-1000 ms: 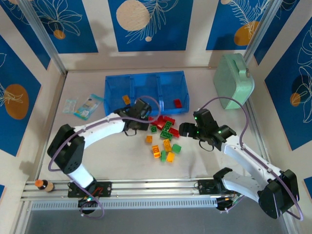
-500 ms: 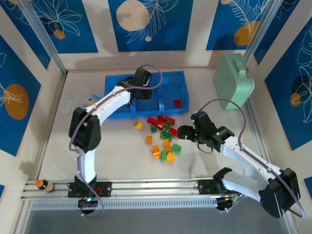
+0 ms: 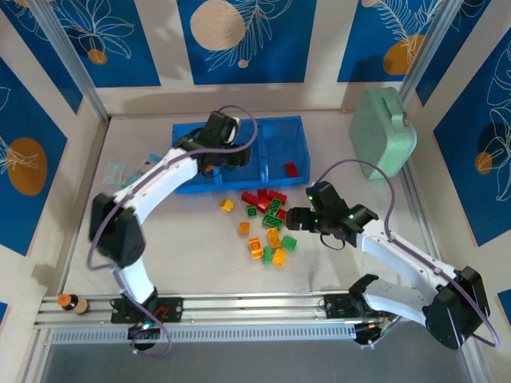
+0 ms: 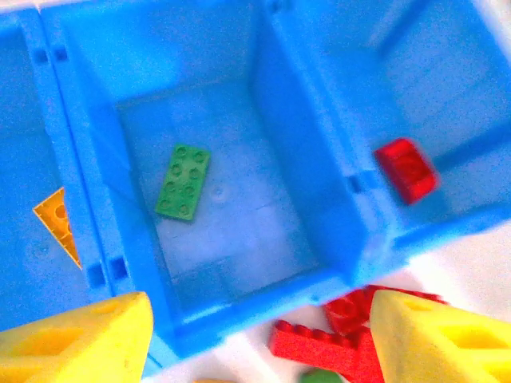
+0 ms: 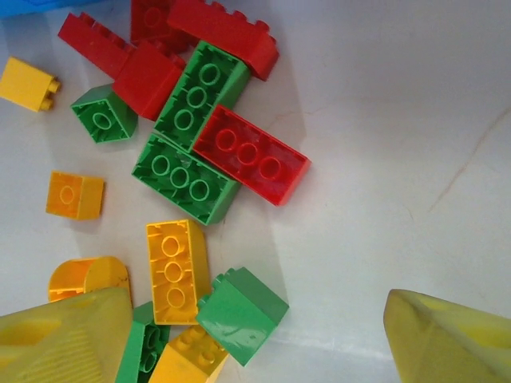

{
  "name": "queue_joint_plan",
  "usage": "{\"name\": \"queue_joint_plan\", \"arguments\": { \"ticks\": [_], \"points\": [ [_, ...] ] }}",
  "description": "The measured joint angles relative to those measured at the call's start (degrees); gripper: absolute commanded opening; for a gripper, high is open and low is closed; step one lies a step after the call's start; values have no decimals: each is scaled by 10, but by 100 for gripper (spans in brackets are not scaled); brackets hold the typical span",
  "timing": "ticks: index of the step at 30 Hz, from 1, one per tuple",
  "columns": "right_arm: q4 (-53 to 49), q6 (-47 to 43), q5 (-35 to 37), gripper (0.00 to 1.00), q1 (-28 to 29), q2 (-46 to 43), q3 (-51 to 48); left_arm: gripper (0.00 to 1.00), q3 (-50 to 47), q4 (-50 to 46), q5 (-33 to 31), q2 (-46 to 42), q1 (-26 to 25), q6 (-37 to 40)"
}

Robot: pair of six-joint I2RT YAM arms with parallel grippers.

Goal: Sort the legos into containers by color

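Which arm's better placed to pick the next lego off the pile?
Right. The right jaws hang open over the edge of the loose legos; the left jaws are off over the tray, open and empty.

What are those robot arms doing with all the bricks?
They are sorting bricks by color into a blue tray. The left gripper hangs open over it; a green brick lies in the middle section, a red brick in the right one. The right gripper hovers open over the loose pile on the table.

containers [image 4: 239, 239] 3 | legos [image 4: 184, 182] inside 3 | loose legos [image 5: 250, 152] about 14 | green case [image 3: 383, 132] 1
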Motion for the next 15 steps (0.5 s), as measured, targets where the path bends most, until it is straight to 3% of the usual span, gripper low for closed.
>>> {"name": "queue_joint_plan", "arguments": {
  "ticks": [6,15],
  "points": [
    [27,-95,-9,82,37,101,95,72,-212,80,19,-208,-14,-17],
    [29,-236,-46,71,57,327,279,72,-499,96,22,-394,-14,-83]
  ]
}}
